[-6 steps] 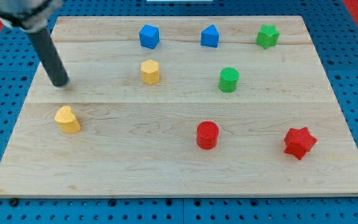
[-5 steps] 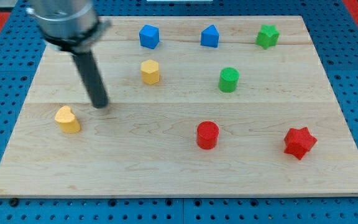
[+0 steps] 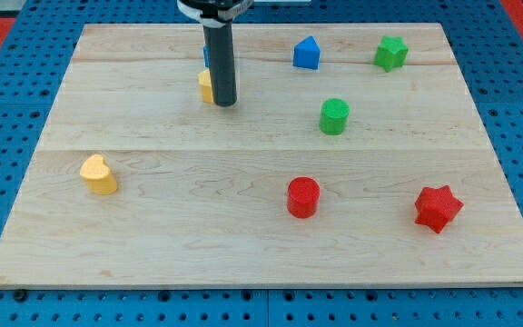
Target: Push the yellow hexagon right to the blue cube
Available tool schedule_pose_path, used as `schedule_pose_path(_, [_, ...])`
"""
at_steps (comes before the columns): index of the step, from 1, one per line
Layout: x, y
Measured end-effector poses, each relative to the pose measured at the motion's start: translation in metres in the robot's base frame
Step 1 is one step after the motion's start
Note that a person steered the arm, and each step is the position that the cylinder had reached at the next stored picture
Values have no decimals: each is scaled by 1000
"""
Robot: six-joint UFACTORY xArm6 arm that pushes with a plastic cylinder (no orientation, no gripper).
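My tip (image 3: 225,103) sat on the wooden surface (image 3: 152,227) near the view's top, left of centre. No jaws on this rig, just the dark rod, so nothing open or closed to report. The rod stood in front of the yellow hexagon (image 3: 205,86), hiding most of it; only a yellow sliver showed at the rod's left edge, apparently touching the rod. The blue cube (image 3: 205,54) was almost fully hidden behind the rod, only a thin blue edge visible just above the hexagon; can't tell if the two blocks touched.

Other blocks: a blue block with a peaked top (image 3: 307,53) to the view's right of the rod, a green star (image 3: 390,53) further right near the top edge, a green cylinder (image 3: 334,116) below and between those, a red cylinder (image 3: 303,197) lower centre, a red star (image 3: 438,208) at lower right, and a yellow heart-like block (image 3: 99,174) at the left, well apart from the tip.
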State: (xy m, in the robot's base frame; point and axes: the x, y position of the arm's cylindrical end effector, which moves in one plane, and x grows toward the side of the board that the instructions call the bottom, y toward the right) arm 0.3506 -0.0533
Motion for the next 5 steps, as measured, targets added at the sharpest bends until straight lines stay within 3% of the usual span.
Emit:
schedule_pose_path(1, [-1, 7])
schedule_pose_path(3, [-43, -10])
schedule_pose_path(5, [-42, -111])
